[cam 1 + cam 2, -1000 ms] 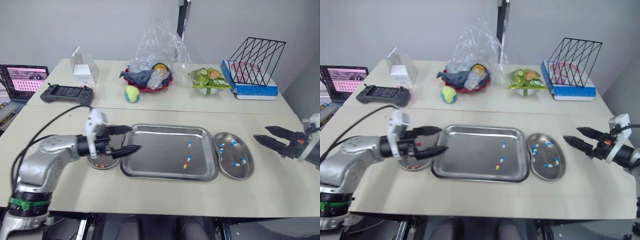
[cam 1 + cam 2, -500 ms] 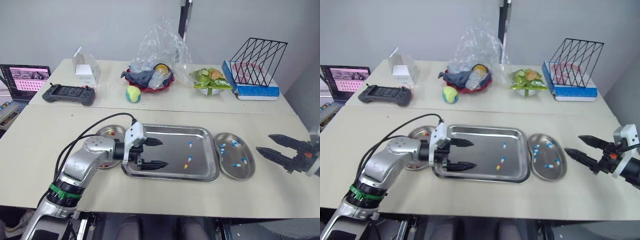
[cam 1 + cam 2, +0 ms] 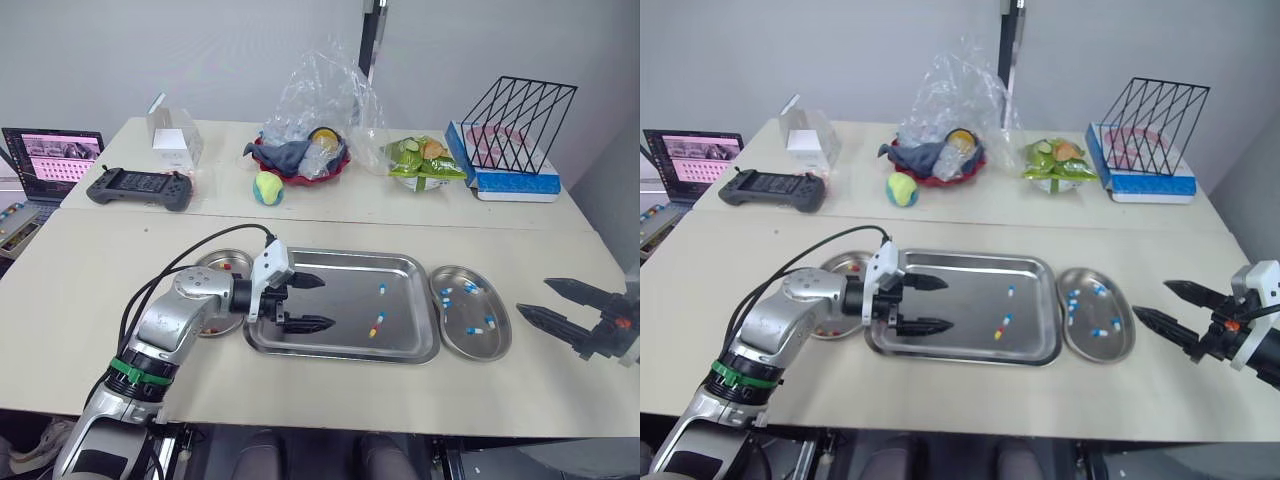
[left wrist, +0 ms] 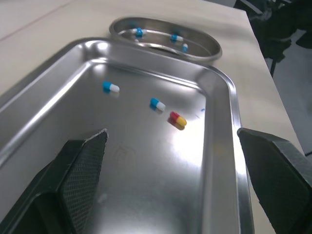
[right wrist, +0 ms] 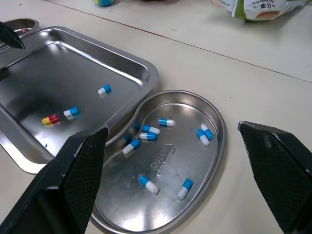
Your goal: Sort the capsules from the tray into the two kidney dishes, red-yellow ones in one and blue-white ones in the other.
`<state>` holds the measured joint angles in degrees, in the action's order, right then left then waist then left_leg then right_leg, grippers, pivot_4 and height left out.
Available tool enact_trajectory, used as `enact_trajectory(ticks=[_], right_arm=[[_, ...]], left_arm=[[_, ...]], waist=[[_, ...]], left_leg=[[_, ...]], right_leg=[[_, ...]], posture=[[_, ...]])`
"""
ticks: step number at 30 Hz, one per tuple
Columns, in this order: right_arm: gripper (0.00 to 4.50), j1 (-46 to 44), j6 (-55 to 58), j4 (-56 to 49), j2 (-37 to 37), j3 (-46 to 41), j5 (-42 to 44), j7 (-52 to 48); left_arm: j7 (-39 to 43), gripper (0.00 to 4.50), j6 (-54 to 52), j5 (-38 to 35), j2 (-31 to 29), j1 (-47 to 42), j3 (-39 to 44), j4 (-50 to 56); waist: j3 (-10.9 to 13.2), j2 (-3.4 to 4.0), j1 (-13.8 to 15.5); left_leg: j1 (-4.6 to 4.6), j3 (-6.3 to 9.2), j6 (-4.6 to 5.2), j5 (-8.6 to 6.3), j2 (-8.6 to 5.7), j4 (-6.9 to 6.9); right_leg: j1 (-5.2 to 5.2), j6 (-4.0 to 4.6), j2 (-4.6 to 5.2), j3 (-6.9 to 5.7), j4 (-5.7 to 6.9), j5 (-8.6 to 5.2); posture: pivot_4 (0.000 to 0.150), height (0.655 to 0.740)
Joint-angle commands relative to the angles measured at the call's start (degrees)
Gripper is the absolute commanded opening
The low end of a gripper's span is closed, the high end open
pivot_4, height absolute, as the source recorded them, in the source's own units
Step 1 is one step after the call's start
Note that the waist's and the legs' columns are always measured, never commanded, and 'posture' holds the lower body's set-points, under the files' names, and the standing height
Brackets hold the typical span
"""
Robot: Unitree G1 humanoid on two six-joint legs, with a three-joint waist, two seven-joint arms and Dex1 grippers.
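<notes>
Reaching over the tray (image 3: 350, 275) with the left gripper (image 3: 327, 302), spread and empty, after leaving the left kidney dish (image 3: 222, 263), likely going for the last red-yellow capsule (image 3: 373, 330) lying mid-tray near two blue-white capsules (image 3: 381, 289), while keeping the right gripper (image 3: 532, 298) agape past the right kidney dish (image 3: 465, 345).

L dish (image 3: 221, 258) part-hidden, laptop (image 3: 45, 158) cropped
</notes>
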<state>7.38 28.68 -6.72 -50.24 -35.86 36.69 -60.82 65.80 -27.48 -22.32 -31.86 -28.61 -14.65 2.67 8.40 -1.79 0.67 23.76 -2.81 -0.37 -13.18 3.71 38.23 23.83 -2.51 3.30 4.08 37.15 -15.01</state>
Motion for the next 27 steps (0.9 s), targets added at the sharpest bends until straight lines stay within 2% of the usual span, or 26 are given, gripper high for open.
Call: enact_trajectory(ticks=[1, 10, 20, 27], right_arm=[[4.47, -0.57, -2.19, -0.02, -0.09, -0.93, -0.82, 0.75], [4.47, 0.04, -4.65, 1.19, -0.04, -0.88, -2.69, 1.35], [4.47, 0.91, -5.08, 1.25, -0.06, -1.03, -3.39, 2.37], [4.47, 0.48, -4.87, 1.56, -0.52, -0.30, -3.93, 2.40]], left_arm=[[-1.49, 4.50, 1.77, 2.77, 2.83, -0.21, -2.89, -0.58], [-7.77, 4.50, -3.28, 7.50, 9.81, -1.80, -8.20, -0.35], [-16.24, 4.50, -11.26, 10.02, 17.16, -4.05, -9.55, -1.65], [-19.31, 4.50, -14.04, 12.29, 19.60, -4.80, -11.06, -2.56]], waist=[[0.00, 0.00, 0.10], [-0.01, 0.02, -0.01], [-0.01, 0.02, 0.03], [-0.02, 0.04, -0.05]], left_leg=[[0.00, 0.02, 0.00, 0.00, 0.00, 0.02], [-0.04, 0.17, 0.01, 0.00, -0.06, 0.05], [-0.26, 0.37, 0.02, -0.01, -0.19, 0.07], [-0.36, 0.49, 0.03, -0.02, -0.27, 0.06]], right_leg=[[-0.02, 0.00, 0.00, -0.01, 0.00, 0.00], [-0.18, -0.03, -0.01, -0.01, -0.04, -0.02], [-0.53, -0.12, 0.00, -0.02, -0.10, -0.07], [-0.65, -0.17, 0.01, 0.00, -0.11, -0.11]], posture=[[0.150, 0.7334], [0.150, 0.7334], [0.150, 0.7334], [0.150, 0.7334]])
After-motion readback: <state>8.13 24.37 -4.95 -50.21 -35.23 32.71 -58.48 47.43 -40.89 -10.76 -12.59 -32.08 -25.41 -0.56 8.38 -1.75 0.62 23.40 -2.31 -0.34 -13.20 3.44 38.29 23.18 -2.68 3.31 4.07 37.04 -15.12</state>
